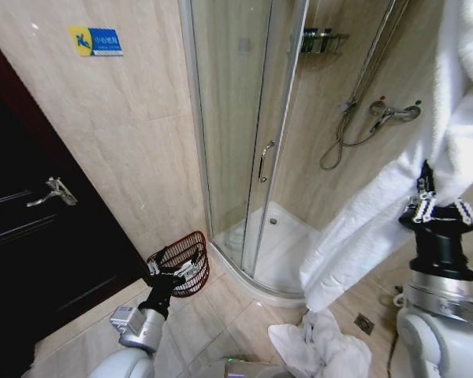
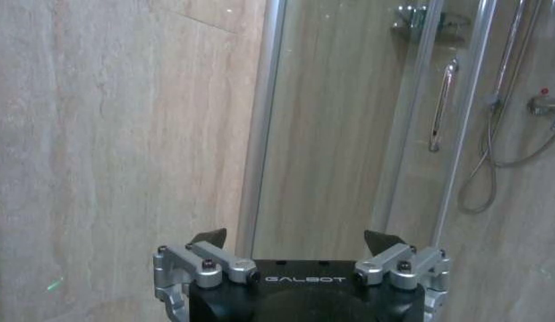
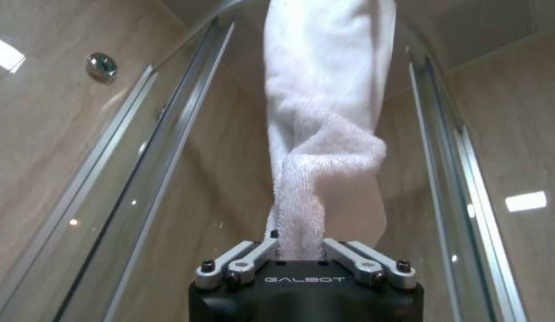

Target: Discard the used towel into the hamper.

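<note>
Towel [image 1: 363, 236] clamped in right pincer [image 1: 440, 206], hamper [image 1: 181, 262] by shower door [image 1: 244, 118]; left pincer [image 2: 295, 243] open

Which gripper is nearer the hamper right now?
Left. The left gripper sits right at the hamper, open. The right gripper is across the floor, clamped on the towel.

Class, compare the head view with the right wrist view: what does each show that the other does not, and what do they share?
Head view alone: the hamper on the floor by the dark door, the left gripper low beside it, the shower hose, and another white cloth on the tiles.

Right wrist view alone: the gripper's fingers closed around the towel's bunched end, seen close up.

Both: the towel held by the right gripper, and the glass shower enclosure.
</note>
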Tool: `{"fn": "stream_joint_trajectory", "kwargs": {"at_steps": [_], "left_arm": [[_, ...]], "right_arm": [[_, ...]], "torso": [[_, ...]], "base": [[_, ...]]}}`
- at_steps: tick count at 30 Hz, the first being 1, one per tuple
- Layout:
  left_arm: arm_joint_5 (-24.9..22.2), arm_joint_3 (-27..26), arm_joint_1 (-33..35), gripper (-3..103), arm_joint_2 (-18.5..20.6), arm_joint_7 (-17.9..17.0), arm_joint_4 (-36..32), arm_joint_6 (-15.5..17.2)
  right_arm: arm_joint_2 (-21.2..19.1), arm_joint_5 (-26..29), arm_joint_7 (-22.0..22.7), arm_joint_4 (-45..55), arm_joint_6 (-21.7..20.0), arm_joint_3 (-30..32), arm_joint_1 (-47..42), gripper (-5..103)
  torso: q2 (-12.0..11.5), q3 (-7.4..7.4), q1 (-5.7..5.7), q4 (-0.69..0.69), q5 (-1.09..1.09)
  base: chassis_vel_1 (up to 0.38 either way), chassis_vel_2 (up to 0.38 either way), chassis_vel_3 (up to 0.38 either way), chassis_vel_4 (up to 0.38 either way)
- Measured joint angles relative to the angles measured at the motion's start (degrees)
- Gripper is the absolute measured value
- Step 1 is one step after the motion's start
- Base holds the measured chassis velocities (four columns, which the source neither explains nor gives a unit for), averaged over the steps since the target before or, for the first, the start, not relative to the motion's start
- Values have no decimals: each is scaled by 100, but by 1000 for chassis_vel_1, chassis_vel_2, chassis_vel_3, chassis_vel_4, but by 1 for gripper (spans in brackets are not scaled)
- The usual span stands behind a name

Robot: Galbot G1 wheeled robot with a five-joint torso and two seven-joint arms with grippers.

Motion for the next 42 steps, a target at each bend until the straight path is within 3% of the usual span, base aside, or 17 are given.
{"fn": "stream_joint_trajectory", "kwargs": {"at_steps": [18, 27, 42], "left_arm": [[0, 0, 0, 100, 0, 0, 0, 0], [0, 0, 0, 100, 0, 0, 0, 0], [0, 0, 0, 100, 0, 0, 0, 0]], "right_arm": [[294, -736, -9, -217, 598, -482, -123, 5], [639, -1102, -9, -374, 801, -931, -331, 5], [451, -1509, 116, -358, 1095, -285, -38, 5]], "torso": [[0, 0, 0, 0, 0], [0, 0, 0, 0, 1], [0, 0, 0, 1, 1]], "base": [[0, 0, 0, 0], [0, 0, 0, 0], [0, 0, 0, 0]]}}
